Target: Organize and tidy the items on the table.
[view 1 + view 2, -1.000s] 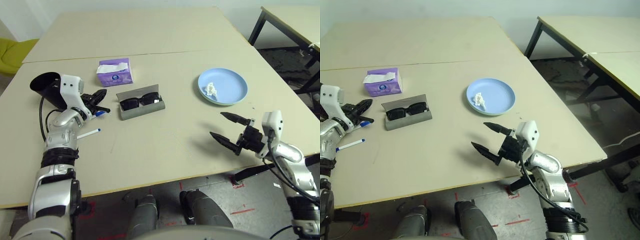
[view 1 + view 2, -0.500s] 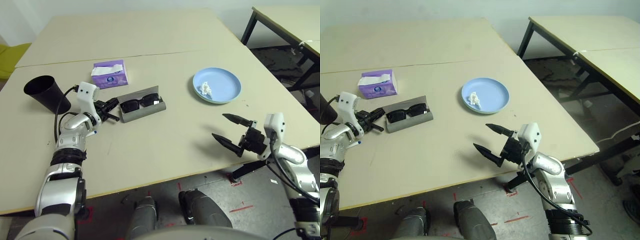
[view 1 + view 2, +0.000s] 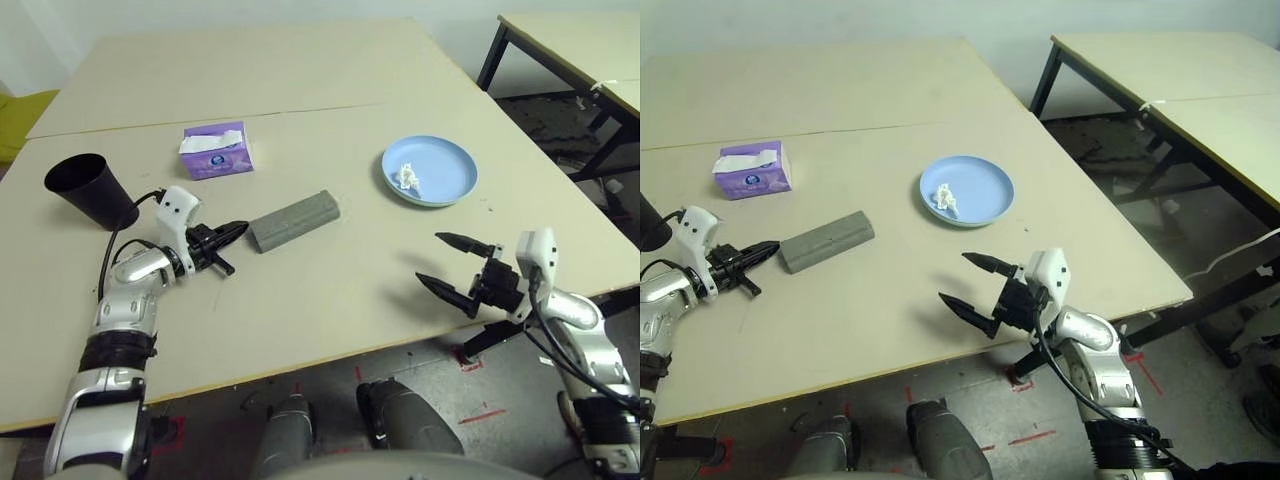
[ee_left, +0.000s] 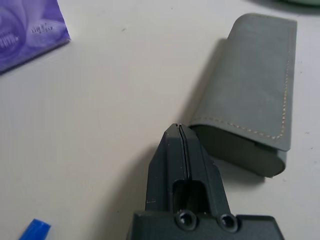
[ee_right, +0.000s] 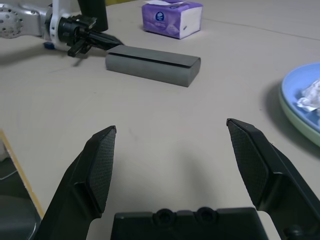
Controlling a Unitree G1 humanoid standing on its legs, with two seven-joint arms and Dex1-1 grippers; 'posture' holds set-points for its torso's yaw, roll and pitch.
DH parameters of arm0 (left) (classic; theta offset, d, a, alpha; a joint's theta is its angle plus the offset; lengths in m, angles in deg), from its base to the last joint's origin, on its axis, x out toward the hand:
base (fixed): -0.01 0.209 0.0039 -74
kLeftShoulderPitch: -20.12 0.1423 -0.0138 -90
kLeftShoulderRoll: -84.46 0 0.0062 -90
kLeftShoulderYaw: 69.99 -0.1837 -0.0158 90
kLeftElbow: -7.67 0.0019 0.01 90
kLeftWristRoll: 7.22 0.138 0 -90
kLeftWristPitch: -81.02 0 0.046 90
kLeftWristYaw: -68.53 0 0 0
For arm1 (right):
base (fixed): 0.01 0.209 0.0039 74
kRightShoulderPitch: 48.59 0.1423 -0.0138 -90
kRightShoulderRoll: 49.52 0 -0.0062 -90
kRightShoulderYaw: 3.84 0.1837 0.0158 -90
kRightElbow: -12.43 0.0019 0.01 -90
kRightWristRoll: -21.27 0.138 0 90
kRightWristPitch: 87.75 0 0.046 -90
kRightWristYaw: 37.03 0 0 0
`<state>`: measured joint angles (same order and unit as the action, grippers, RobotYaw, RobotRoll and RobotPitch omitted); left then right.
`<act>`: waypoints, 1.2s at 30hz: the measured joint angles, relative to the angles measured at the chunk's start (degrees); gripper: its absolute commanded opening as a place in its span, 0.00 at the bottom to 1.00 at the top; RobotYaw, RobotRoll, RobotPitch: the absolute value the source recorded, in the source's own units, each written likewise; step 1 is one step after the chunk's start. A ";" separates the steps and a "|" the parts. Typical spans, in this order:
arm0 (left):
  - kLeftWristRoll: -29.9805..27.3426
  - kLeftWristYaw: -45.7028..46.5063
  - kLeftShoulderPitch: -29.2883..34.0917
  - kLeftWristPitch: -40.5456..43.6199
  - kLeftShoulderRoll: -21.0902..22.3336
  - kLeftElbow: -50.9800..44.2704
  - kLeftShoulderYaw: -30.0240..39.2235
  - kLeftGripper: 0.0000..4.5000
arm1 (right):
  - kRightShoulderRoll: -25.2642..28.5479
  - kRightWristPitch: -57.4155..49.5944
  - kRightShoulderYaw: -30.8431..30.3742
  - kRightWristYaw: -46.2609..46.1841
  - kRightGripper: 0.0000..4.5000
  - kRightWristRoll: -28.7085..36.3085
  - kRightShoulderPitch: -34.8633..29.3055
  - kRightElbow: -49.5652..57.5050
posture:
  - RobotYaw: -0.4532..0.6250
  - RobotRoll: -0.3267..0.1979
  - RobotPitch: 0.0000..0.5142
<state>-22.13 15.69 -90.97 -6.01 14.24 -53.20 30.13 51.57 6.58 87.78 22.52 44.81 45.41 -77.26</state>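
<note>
Table (image 3: 330, 290): large pale beige top, thin seam line running across its far half.

Glasses case (image 3: 294, 220): grey, oblong, flap folded shut, lying flat near the table's middle, its long side angled slightly.

Left gripper (image 3: 236, 231): fingers pressed together, holding nothing, tip just beside the case's left end; in the left wrist view the tip sits right at the case's corner (image 4: 250, 107), contact not clear.

Black tapered cup (image 3: 90, 190): upright at the far left, left of the left arm.

Purple tissue box (image 3: 216, 149): far of the case, white tissue poking from its top.

Pen: a blue cap (image 4: 35, 232) shows on the table beside the left gripper; the rest hidden.

Light blue plate (image 3: 429, 170): right of centre, well apart from the case; a pale green rim shows under its near edge.

Crumpled white tissue (image 3: 406, 177): on the plate, toward its left side.

Right gripper (image 3: 450, 265): fingers spread wide, empty, hovering over bare table at the near right, pointing left.
</note>
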 measured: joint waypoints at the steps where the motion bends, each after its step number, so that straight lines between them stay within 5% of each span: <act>1: -0.04 -0.15 0.00 -0.05 0.23 0.00 0.00 0.01 | 0.02 -0.02 -0.10 -0.01 1.00 0.00 0.00 -0.01 | 0.25 0.62 0.21; 16: -0.98 -1.01 0.02 -0.99 2.47 0.11 1.33 0.01 | 0.08 -0.42 -0.51 -0.25 1.00 -0.14 0.00 -0.39 | 0.25 0.62 0.21; 26: -7.16 -5.81 1.00 -0.77 0.02 -5.27 2.74 0.01 | -0.04 -0.42 -1.88 -0.21 1.00 -0.90 -0.37 -0.52 | 0.24 0.62 0.21; 36: -5.33 -8.98 3.98 -1.56 0.05 -6.09 -0.21 0.01 | 0.15 -0.48 -1.90 -0.61 1.00 -0.89 -0.75 -0.38 | 0.23 0.62 0.21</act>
<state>-27.46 6.71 -86.99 -7.56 14.29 -59.29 29.92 51.72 6.11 85.88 21.91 43.92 44.65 -77.63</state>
